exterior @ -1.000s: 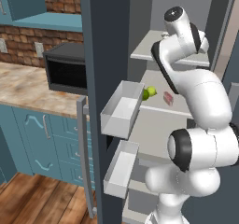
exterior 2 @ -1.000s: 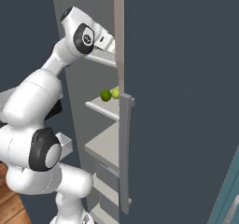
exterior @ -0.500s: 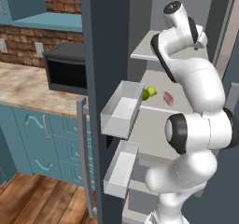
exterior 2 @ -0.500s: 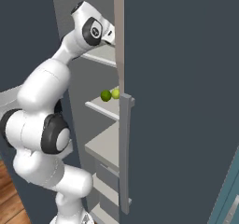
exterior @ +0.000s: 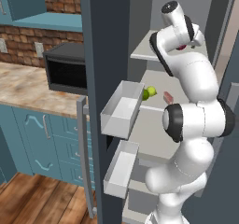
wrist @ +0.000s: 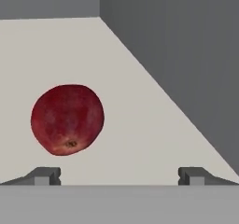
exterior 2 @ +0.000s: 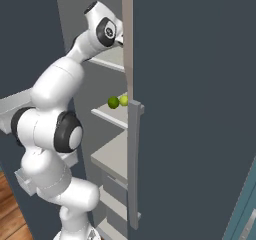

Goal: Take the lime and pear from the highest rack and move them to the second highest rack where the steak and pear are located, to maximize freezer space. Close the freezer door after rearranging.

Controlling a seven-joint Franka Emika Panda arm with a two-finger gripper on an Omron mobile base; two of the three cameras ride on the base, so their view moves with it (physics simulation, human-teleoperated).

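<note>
In the left base view the arm reaches onto the highest rack (exterior: pixel 144 55), with the lime (exterior: pixel 145 94) on the shelf below. In the hand view the open, empty gripper (wrist: pixel 119 175) faces the red pear (wrist: pixel 67 119), which lies ahead, left of centre.

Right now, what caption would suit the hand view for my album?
Open gripper facing a dark red pear resting on the freezer's pale top rack.

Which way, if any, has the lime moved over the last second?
No. The lime lies at the same spot near the front of the second highest rack, beside the small pear and equally far from the steak.
</note>
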